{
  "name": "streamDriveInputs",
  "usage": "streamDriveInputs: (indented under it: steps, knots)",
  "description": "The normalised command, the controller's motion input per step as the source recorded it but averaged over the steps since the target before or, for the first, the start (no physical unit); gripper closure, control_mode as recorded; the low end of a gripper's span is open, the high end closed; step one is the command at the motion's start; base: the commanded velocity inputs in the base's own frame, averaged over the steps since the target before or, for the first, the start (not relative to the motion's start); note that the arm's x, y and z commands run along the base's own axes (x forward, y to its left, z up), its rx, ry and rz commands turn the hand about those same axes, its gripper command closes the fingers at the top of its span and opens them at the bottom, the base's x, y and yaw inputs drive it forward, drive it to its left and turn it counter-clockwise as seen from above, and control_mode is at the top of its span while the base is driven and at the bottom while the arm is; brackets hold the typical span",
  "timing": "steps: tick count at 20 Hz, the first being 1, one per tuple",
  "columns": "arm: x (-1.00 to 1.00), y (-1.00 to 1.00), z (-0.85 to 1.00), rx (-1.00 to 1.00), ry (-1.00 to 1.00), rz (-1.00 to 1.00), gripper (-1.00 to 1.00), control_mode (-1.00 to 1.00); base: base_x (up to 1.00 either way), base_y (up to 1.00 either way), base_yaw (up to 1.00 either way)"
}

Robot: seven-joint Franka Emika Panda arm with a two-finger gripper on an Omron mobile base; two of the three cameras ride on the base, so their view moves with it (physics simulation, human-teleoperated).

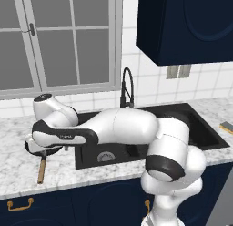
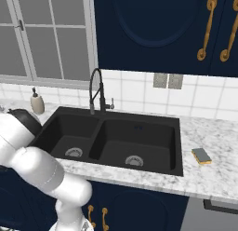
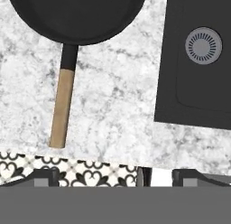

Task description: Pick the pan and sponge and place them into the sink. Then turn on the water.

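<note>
The black pan (image 3: pixel 76 15) lies on the marble counter left of the sink (image 3: pixel 198 96), its wooden handle (image 3: pixel 62 108) pointing toward the counter's front edge. My gripper (image 3: pixel 118 177) hovers above the counter between the pan's handle and the sink, open, with nothing between its fingertips (image 3: pixel 43 177). From the left base, the pan (image 1: pixel 45 151) sits under my hand, with the handle (image 1: pixel 42 170) sticking out. The yellow sponge (image 2: pixel 201 155) with its dark top rests on the counter right of the sink (image 2: pixel 116 132). No water shows at the black faucet (image 2: pixel 96 92).
My arm reaches across the left basin (image 1: pixel 107 152). A white soap dispenser (image 2: pixel 37 103) stands behind the sink's left corner. A window is behind the counter and dark cabinets hang above right. Patterned floor tiles (image 3: pixel 85 175) show past the counter's front edge.
</note>
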Motion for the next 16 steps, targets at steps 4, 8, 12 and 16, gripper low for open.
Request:
streamDriveInputs:
  steps: [4,8,12,16]
  knots:
    - [0.00,0.27,-0.48,0.00,0.00,0.03,-1.00,-1.00,0.00,0.00,0.00]
    - [0.02,0.46,-0.41,0.00,0.00,0.01,-1.00,-1.00,0.00,0.00,0.00]
    - [0.00,0.45,-0.27,0.00,0.00,0.01,-1.00,-1.00,0.00,0.00,0.00]
    - [0.00,0.01,-0.28,0.00,0.00,0.00,-1.00,-1.00,0.00,0.00,0.00]
